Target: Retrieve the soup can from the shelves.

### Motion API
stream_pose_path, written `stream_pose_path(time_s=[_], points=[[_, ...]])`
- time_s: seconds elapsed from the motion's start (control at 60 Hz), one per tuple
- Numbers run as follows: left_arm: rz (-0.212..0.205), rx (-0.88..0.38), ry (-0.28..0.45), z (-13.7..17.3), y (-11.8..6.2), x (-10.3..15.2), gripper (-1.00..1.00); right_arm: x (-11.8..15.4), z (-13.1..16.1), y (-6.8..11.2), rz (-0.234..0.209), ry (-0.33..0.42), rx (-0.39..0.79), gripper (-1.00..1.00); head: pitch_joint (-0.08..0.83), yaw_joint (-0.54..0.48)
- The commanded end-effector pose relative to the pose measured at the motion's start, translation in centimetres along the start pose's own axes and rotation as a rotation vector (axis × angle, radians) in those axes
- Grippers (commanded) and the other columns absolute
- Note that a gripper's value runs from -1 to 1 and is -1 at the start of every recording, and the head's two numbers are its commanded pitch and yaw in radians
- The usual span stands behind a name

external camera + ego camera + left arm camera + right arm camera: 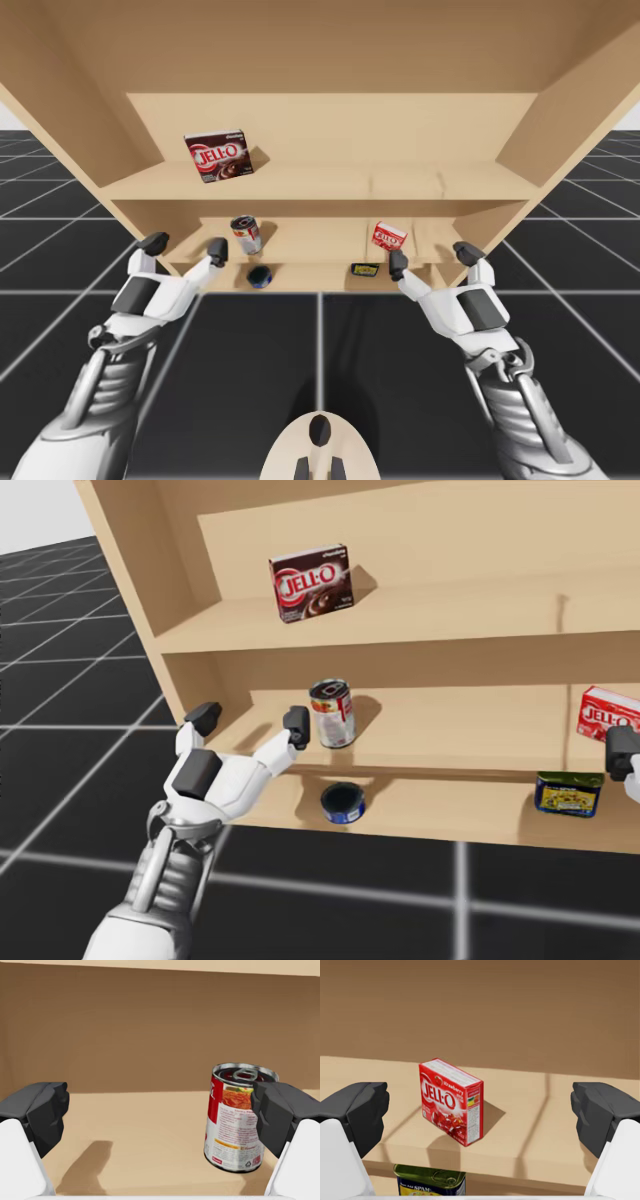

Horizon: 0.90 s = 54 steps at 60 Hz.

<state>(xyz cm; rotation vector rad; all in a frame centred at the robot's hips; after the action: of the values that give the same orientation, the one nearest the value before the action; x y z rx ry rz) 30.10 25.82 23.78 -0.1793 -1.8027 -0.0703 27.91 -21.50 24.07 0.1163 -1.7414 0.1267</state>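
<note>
Left claw (186, 245) spread wide at the middle shelf (312, 242), upright soup can (246, 235) just beside one finger, right claw (432, 257) wide, facing red box (389, 235)

Soup can (231, 1120): in my left wrist view, one side sits hidden behind a finger (274, 1110) of my left gripper (160, 1107).
Flat tin (430, 1183): cut by my right wrist view's edge; top only.
Red box (608, 712): one end cropped by my head view's edge.

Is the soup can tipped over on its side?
No, the red-and-white metal soup can stands upright on the wooden shelf, with its ring-pull lid facing up.
</note>
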Motion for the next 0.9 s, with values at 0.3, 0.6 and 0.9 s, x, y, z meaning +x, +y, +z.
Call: stream_pose_path(time_s=[0.3, 0.6, 0.9], points=[[0.079, -0.108, 0.215, 1.8, -5.1, 3.0, -1.00, -0.6, -0.3, 0.2, 0.003, 0.012, -0.007, -1.00, 0.429, 0.28], [0.055, -0.085, 0.251, -1.9, -7.2, 1.0, -1.00, -0.4, -0.2, -0.1, 0.009, -0.002, -0.011, -1.00, 0.434, 0.29], [0.055, -0.020, 0.311, -6.9, -7.5, -0.8, -1.00, -0.3, -0.1, -0.2, 0.015, -0.010, -0.020, -1.00, 0.441, 0.28]])
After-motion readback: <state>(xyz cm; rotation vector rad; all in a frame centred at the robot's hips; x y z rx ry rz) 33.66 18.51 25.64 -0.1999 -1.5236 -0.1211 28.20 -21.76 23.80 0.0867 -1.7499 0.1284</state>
